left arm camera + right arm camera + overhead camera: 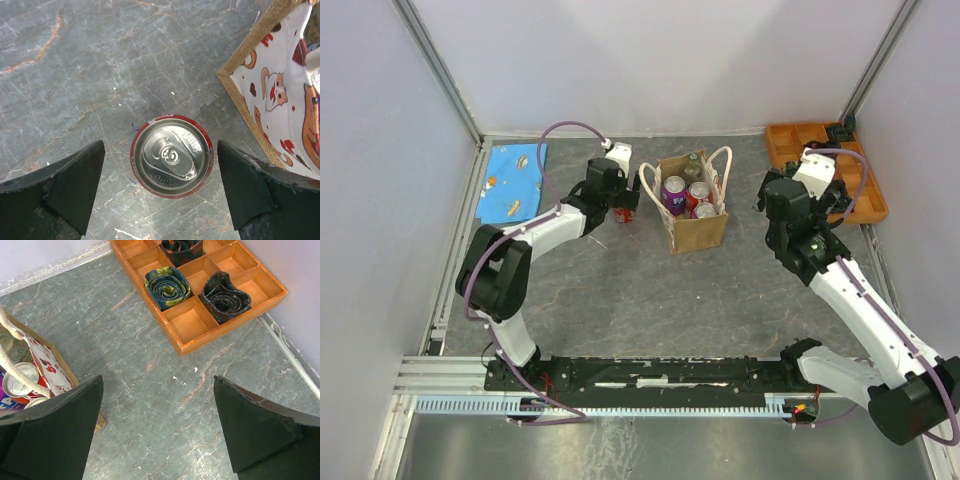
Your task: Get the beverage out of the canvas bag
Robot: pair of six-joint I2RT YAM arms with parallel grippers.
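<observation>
The tan canvas bag [698, 228] with cream loop handles stands upright mid-table, holding a purple can [673, 190], a red can [698, 192], another red can [705, 210] and a green bottle [692, 166]. Its printed lining shows in the left wrist view [280, 100] and the right wrist view [47, 367]. A red can [172, 156] stands upright on the table left of the bag, also seen from above [624, 212]. My left gripper [160, 187] is open, its jaws on either side of this can, not touching. My right gripper [157, 427] is open and empty, over bare table right of the bag.
An orange compartment tray [192, 327] with rolled dark fabrics sits at the back right [868, 195]. A blue patterned cloth [512, 182] lies at the back left. White walls enclose the table on three sides.
</observation>
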